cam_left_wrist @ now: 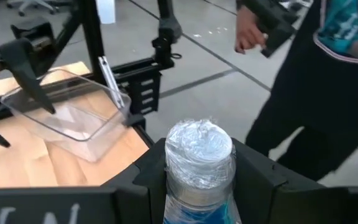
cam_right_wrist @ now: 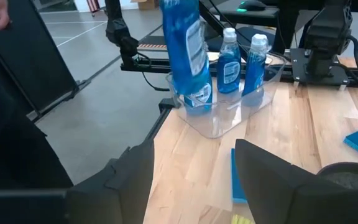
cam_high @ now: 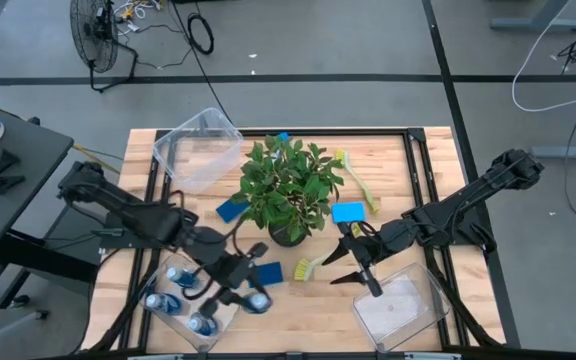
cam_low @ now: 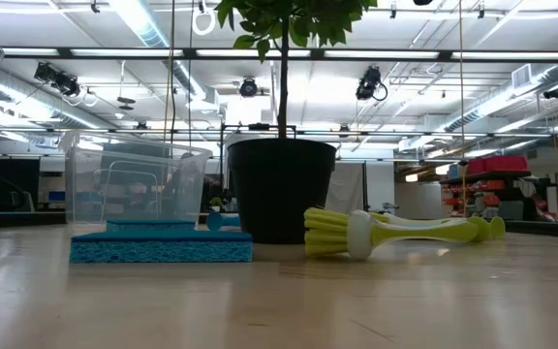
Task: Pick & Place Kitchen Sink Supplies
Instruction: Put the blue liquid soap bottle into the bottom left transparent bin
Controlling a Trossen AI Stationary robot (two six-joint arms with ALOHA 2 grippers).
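My left gripper is shut on a blue bottle with a pale cap, beside the right edge of the clear near-left bin. Other blue bottles stand in that bin. My right gripper is open and touches nothing, hovering just right of a yellow-green brush that lies flat on the table. A second brush lies far right of the plant. Blue sponges lie flat: one by my right gripper, one by my left, one left of the plant. My left gripper holds the bottle just below its cap, pinched between the two fingers, which come from the table's left. The bottle is nearly upright, slightly tilted, at the bin's right edge. Whether its base rests on anything I cannot tell.
A leafy potted plant stands mid-table between the arms. An empty-looking clear bin sits near right, under my right arm, and another sits far left. A person stands beyond the table's near side.
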